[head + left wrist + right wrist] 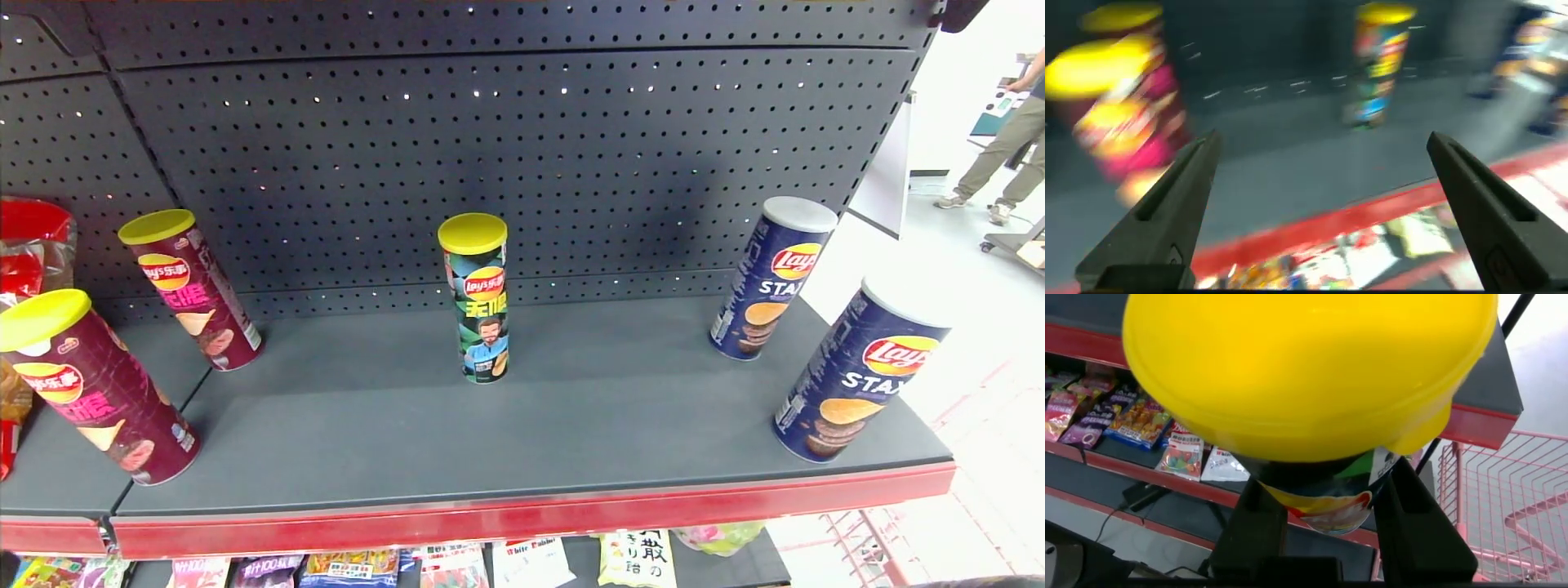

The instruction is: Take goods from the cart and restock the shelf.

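My right gripper is shut on a chip can with a yellow lid, which it holds in front of the lower shelves, beside the pink cart. My left gripper is open with nothing between its fingers, in front of the shelf's red front edge. Beyond it stand a green can and a maroon can. On the dark shelf board the green can stands upright mid-back. Two maroon cans are on the left and two blue cans on the right.
A perforated back panel closes the shelf behind. Snack bags lie on the shelf below. A red bag sits at the far left. Open board lies between the green can and the side cans. The pink cart's wire corner is at the lower right.
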Motion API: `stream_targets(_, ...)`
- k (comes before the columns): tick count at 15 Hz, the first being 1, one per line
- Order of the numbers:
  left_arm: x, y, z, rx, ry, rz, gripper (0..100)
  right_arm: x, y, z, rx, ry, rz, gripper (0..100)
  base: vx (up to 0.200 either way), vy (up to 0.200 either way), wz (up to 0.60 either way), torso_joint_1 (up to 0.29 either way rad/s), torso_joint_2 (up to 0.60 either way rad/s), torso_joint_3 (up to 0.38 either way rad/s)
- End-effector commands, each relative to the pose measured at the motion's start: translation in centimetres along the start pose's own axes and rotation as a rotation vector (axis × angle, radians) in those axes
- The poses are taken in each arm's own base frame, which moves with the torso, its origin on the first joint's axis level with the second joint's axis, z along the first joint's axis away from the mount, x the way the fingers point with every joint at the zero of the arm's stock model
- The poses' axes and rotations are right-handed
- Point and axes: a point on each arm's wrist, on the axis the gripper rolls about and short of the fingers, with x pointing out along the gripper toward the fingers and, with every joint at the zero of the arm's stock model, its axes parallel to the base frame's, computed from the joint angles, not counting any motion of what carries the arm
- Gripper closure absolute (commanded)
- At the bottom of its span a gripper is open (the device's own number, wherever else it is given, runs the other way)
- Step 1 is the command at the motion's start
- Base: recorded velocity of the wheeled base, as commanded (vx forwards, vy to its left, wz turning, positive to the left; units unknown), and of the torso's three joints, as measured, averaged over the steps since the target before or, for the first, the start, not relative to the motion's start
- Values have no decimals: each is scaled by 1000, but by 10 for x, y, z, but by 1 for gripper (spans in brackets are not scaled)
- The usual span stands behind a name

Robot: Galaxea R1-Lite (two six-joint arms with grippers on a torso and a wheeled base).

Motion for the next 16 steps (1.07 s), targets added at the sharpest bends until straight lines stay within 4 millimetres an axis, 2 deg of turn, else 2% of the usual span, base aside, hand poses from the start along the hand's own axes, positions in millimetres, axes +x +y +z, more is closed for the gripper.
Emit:
stream_targets(1, 34, 7, 18, -23, 106, -108, 0, 0, 0, 0, -1, 2, 2, 100, 0, 0, 0, 0, 0, 0)
stream_targets(4, 47, 11, 15, 33, 156, -137, 0, 0, 0, 0, -3, -2, 1, 100, 0, 0, 0, 0, 0, 0)
stream_targets(9, 56, 13, 14, 20, 193, -151, 0, 1, 0, 0, -13, -7, 1, 100, 0, 0, 0, 0, 0, 0)
stream_targets(12, 67, 14, 12, -7, 228, -254, 0, 1, 0, 0, -14, -5, 1, 100, 0, 0, 0, 0, 0, 0)
stream_targets(14, 84, 18, 12, -17, 240, -286, 0, 1, 0, 0, -20, -5, 1, 100, 0, 0, 0, 0, 0, 0)
stream_targets(16, 113, 25, 12, -16, 236, -306, 0, 1, 0, 0, -24, -7, 1, 100, 0, 0, 0, 0, 0, 0)
